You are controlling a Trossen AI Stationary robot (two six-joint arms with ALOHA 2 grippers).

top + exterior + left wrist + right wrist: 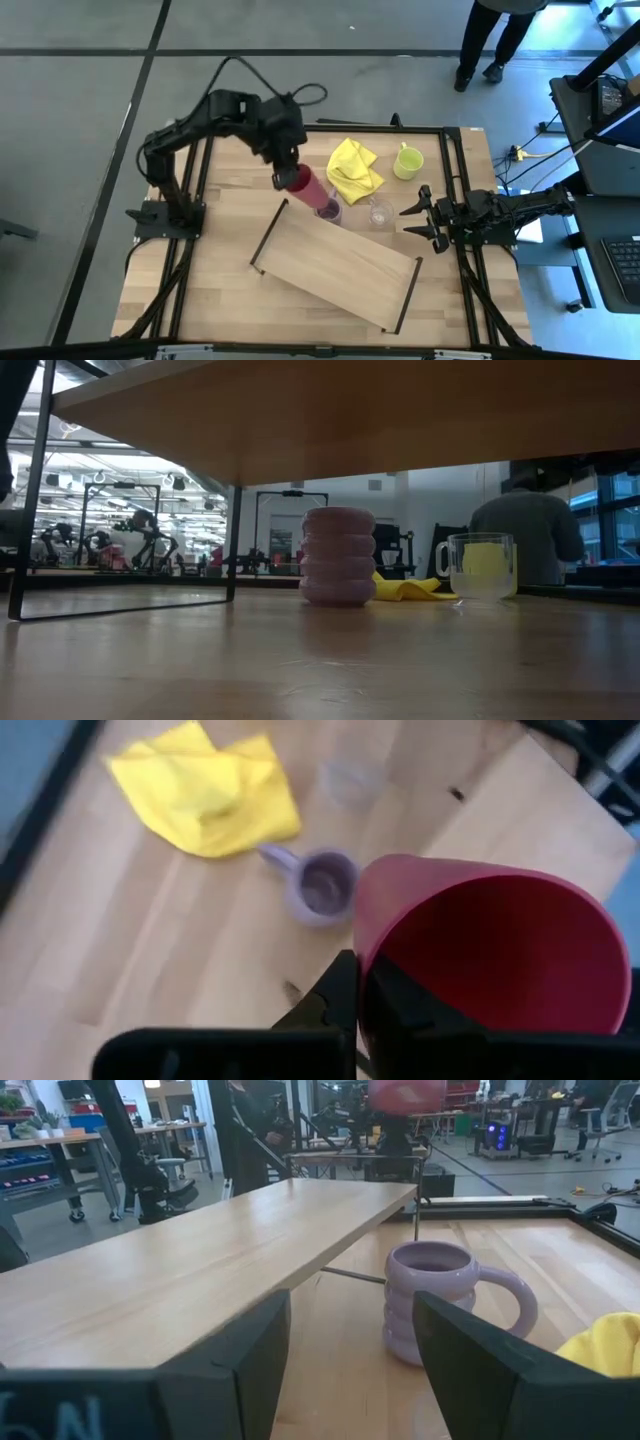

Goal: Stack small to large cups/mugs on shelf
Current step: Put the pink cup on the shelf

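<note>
My left gripper (286, 172) is shut on a red cup (303, 187) and holds it in the air over the table's far middle, just above a ribbed purple mug (328, 211). That mug stands on its base beside the shelf's (335, 263) far long edge. A clear glass mug (380, 214) stands to its right, and a yellow-green mug (407, 161) stands farther back on the right. My right gripper (413, 216) rests open at the table's right, pointing level at the purple mug (432, 1302). My left gripper grips the red cup by its wall at the rim (364, 946), one finger outside and the other on the inner side. The fingers (340, 1005) slant down from the far left. The cup hangs clear of the table, tilted, its mouth toward the wrist.
A crumpled yellow cloth (353, 168) lies at the far middle, behind the purple mug. The shelf lies slantwise across the table's middle, with black rails (268, 235) at both short ends. A person stands beyond the far edge (490, 40).
</note>
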